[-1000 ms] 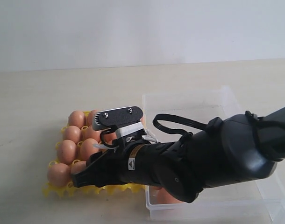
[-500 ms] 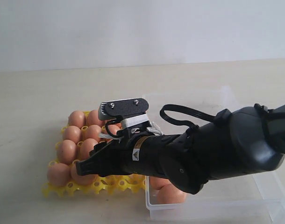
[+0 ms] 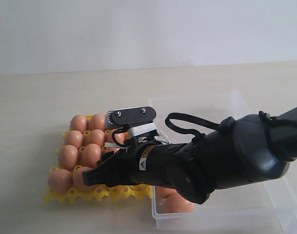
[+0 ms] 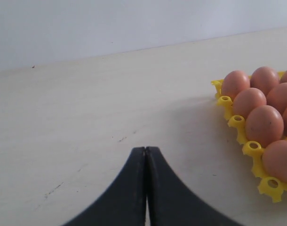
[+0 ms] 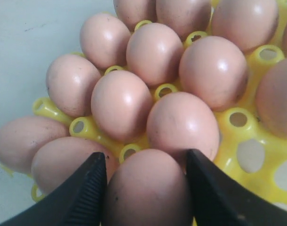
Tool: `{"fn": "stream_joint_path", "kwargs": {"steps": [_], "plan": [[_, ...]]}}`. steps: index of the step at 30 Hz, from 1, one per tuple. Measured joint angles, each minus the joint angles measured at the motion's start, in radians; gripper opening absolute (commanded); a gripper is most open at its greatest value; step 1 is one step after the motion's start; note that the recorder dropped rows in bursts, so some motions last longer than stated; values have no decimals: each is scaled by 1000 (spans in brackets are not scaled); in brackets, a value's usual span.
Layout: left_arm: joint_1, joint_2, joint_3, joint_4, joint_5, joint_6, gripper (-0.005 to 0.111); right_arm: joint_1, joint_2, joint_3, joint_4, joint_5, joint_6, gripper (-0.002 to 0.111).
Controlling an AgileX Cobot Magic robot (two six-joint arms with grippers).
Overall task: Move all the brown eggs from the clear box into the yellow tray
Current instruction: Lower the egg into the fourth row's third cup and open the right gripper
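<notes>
Right wrist view alone shows the right pincer [image 5: 146, 157] clamping a brown egg [image 5: 146, 193] over the yellow tray [image 5: 275, 146]; exterior view shows more eggs [image 3: 177, 204] in the clear box [image 3: 226, 103]. Nearby, the left pincer [image 4: 146, 155] is closed above the counter [image 4: 87, 117].

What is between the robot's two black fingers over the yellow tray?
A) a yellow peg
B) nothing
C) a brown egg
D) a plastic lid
C: in the right wrist view, the right gripper has a brown egg between its fingers, and the egg touches both of them.
</notes>
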Motion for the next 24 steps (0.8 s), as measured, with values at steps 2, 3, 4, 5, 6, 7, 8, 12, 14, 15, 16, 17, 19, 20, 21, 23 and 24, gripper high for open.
{"fn": "stream_joint_path", "kwargs": {"steps": [2,3,4,5,6,7,8,12,14,15,16,17,19,20,21,23,24], "plan": [[0,0,0,0,0,0,0,0,0,0,0,-2,0,0],[0,0,0,0,0,0,0,0,0,0,0,-2,0,0],[0,0,0,0,0,0,0,0,0,0,0,-2,0,0],[0,0,0,0,0,0,0,0,1,0,0,-4,0,0],[0,0,0,0,0,0,0,0,1,0,0,-4,0,0],[0,0,0,0,0,0,0,0,1,0,0,-4,2,0],[0,0,0,0,0,0,0,0,1,0,0,-4,4,0],[0,0,0,0,0,0,0,0,-1,-21,0,-4,8,0],[0,0,0,0,0,0,0,0,-1,-34,0,-4,8,0],[0,0,0,0,0,0,0,0,-1,-39,0,-4,8,0],[0,0,0,0,0,0,0,0,-1,-42,0,-4,6,0],[0,0,0,0,0,0,0,0,1,-44,0,-6,5,0],[0,0,0,0,0,0,0,0,2,-44,0,-11,2,0],[0,0,0,0,0,0,0,0,2,-46,0,-12,2,0],[0,0,0,0,0,0,0,0,2,-46,0,-12,2,0],[0,0,0,0,0,0,0,0,3,-46,0,-15,2,0],[0,0,0,0,0,0,0,0,4,-46,0,-17,2,0]]}}
